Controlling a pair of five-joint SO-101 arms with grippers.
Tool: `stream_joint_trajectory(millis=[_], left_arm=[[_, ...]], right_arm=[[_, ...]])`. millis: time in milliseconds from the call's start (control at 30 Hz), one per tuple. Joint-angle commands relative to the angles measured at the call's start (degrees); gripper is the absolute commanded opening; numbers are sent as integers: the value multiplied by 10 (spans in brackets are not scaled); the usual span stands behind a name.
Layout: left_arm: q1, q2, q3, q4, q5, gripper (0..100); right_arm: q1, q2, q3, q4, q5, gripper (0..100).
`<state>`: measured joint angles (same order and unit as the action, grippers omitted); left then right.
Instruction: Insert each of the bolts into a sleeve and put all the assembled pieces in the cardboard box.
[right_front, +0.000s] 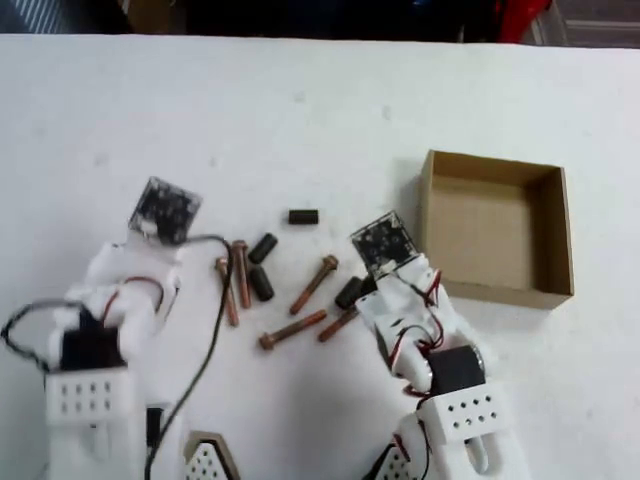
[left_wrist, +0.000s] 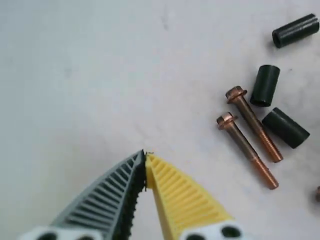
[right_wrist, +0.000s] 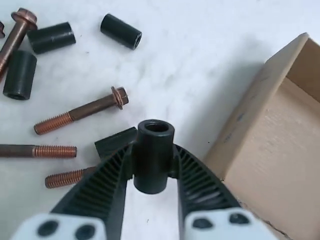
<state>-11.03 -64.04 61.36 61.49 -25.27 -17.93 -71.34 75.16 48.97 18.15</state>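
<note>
L tool (left_wrist: 145, 156) is fully closed: grey finger (left_wrist: 107, 195) and yellow finger (left_wrist: 182, 197) meet at the tips, w/ nothing between them. It hangs over bare tabletop (left_wrist: 90, 75), on the left of the loose parts. R tool (right_wrist: 152, 167) is closed around one black sleeve (right_wrist: 155, 137), open only as wide as this sleeve; the sleeve stands upright between the two black fingers (right_wrist: 102, 190), hole facing up. If it touches the tabletop, I cannot tell. In the high view the R arm (right_front: 445, 375) is just beside the near-left corner of the cardboard box (right_front: 495, 235), the L arm (right_front: 95, 345) well apart on the other side. Between the arms lie five copper bolts (right_front: 292, 330), all flat: two side by side near the L arm, approx. parallel, three more near the R arm. A second sleeve (right_wrist: 115, 141) lies just behind the R tool, partly hidden by it. Three other sleeves (right_front: 262, 248) lie a bit farther, among and beyond the bolt heads, all loose. The box sits farthest, to the right, open side up
</note>
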Motion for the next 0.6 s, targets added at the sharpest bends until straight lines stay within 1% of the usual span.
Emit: stream_joint_trajectory(millis=[0,133,300,433,500,567], left_arm=[[-1,137,-70,3,62,27],[13,230,-108,4,127,28],[83,327,-164,53,213,28],[116,386,-203,61,345,28],[124,412,-213,60,413,28],[125,436,-215,54,464,37]], right_arm=[[-6,-9,-9,-23,-17,15],[-9,-21,-9,-46,-20,15],[-9,-92,-1,-43,-99,15],[-9,-177,43,-43,-113,15],[-9,-227,66,-43,-112,15],[-9,-278,88,-42,-109,15]])
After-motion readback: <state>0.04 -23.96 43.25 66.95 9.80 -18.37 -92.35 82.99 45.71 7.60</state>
